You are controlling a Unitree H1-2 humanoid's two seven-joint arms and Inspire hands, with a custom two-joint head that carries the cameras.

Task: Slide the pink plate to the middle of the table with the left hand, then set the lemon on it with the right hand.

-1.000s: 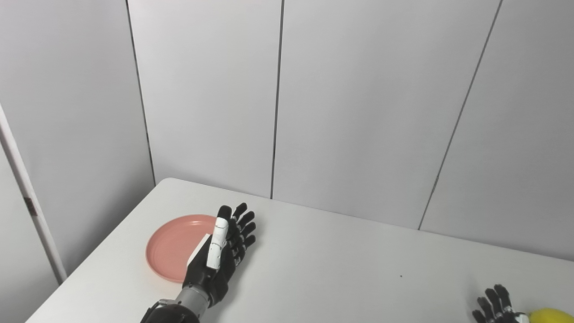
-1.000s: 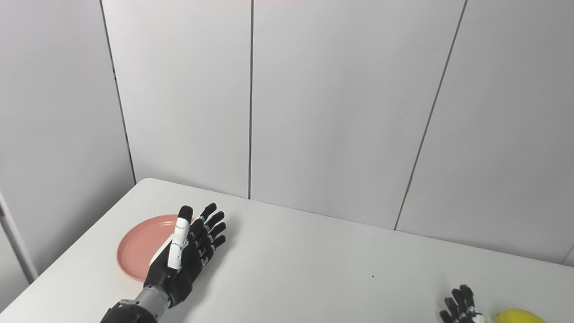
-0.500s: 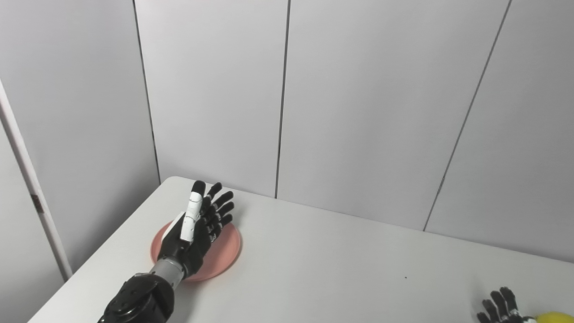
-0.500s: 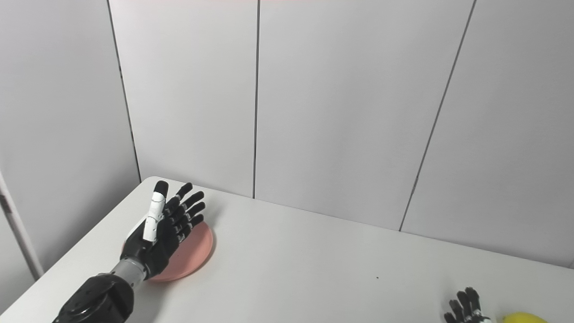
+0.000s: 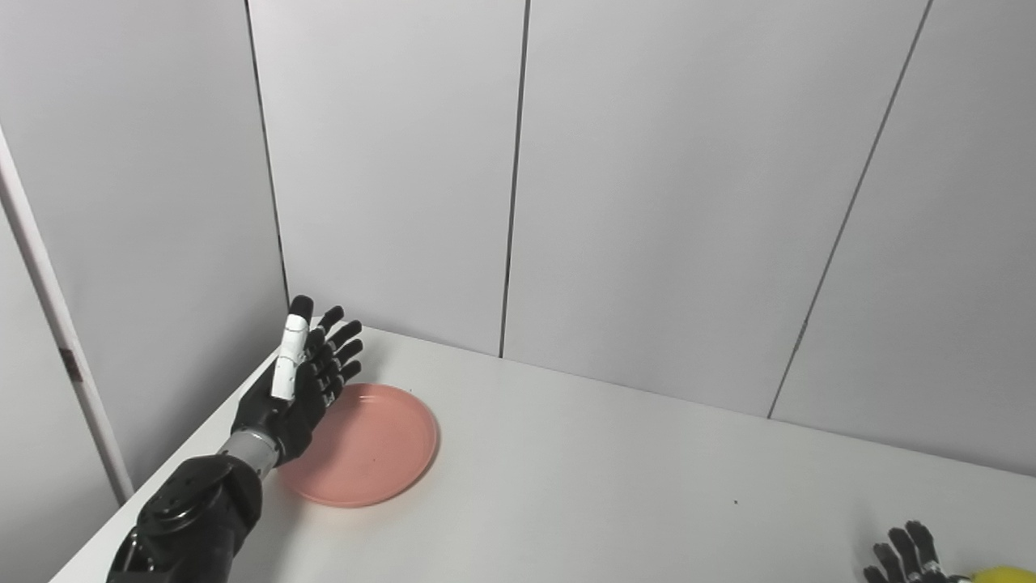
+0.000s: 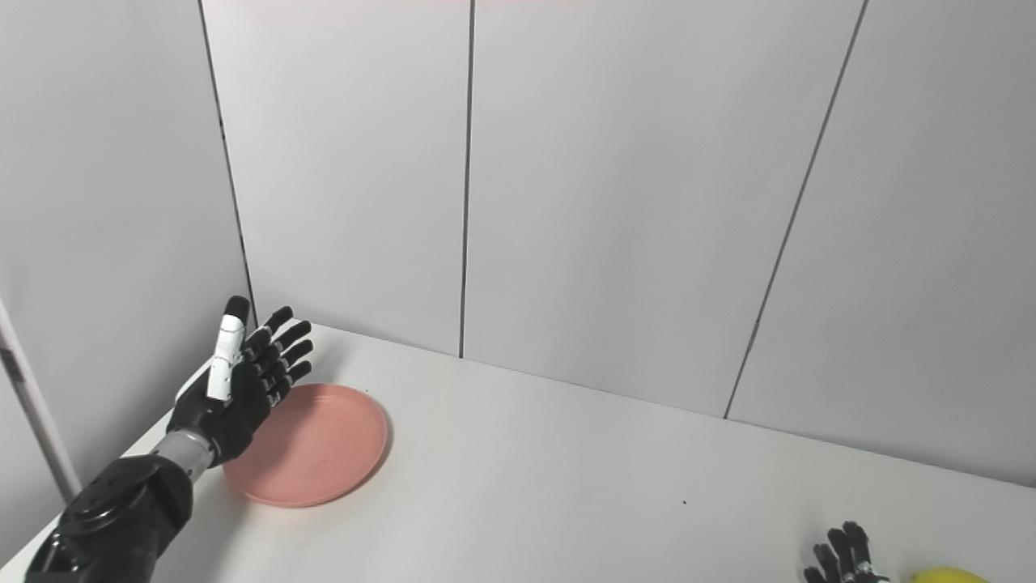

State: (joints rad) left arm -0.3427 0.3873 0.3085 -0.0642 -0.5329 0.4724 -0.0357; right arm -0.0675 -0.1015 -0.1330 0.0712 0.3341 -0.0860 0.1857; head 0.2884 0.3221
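Observation:
The pink plate (image 5: pixel 368 445) lies flat near the far left corner of the white table (image 5: pixel 583 486). My left hand (image 5: pixel 303 376) is open, fingers straight and on edge, above the plate's left rim; I cannot tell if it touches the rim. My right hand (image 5: pixel 902 559) shows only its spread fingertips at the bottom right edge, open and empty. The yellow lemon (image 5: pixel 1004 575) lies just right of it, mostly cut off; it also shows in the right eye view (image 6: pixel 947 576).
Grey panel walls (image 5: pixel 647 202) stand close behind and to the left of the table. The table's left edge (image 5: pixel 186 470) runs just beside my left forearm.
My left hand has swept from the plate's right side across it to its left rim. The plate has stayed in place. The camera has shifted slightly. The right hand has held still.

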